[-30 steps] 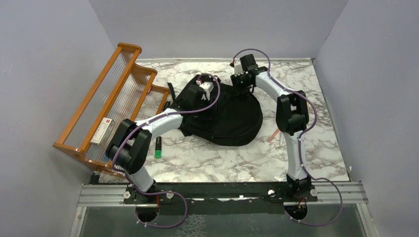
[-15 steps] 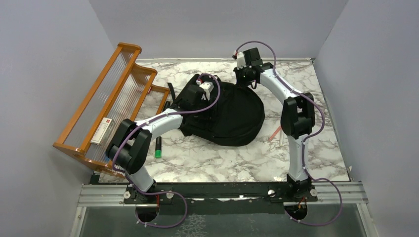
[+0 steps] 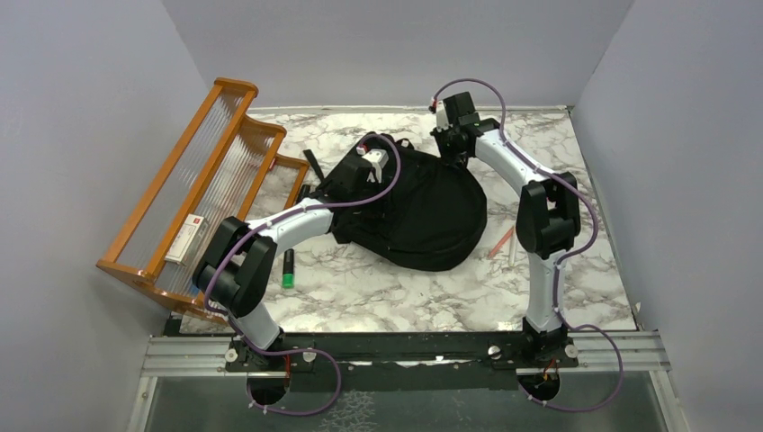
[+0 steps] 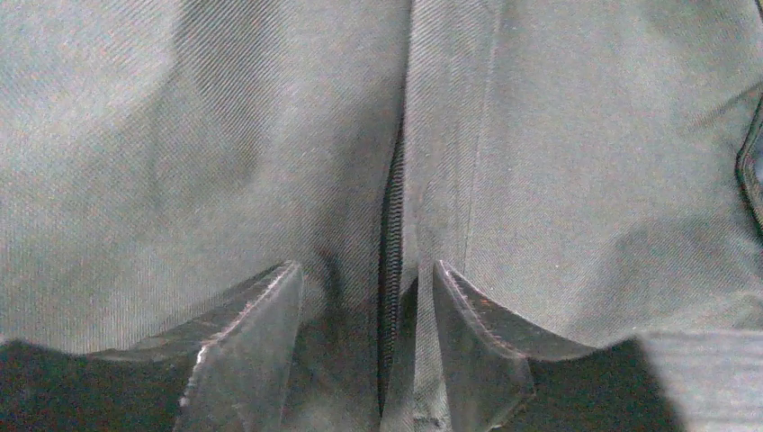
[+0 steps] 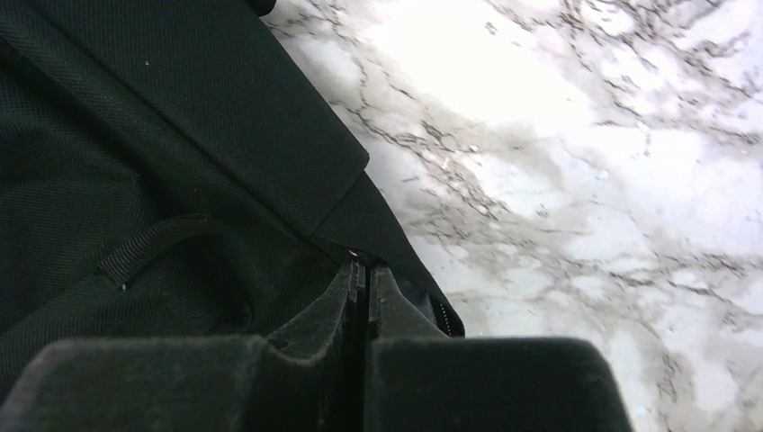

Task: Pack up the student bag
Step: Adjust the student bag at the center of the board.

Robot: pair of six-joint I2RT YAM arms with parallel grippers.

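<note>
The student bag, a black rounded backpack, lies flat on the marble table. My left gripper rests on its left part. In the left wrist view its fingers are open over the bag's fabric, with a zip line running between them. My right gripper is at the bag's far edge. In the right wrist view its jaws are closed on the edge of the bag, beside a small webbing loop.
An orange wooden rack stands at the left with a white box in it. A black and green marker lies near the left arm. Orange and white pens lie right of the bag. Grey walls enclose the table.
My right gripper has moved right and slightly back, holding the bag's edge. The bag's body has stretched and shifted to the right. The left gripper has stayed put.
</note>
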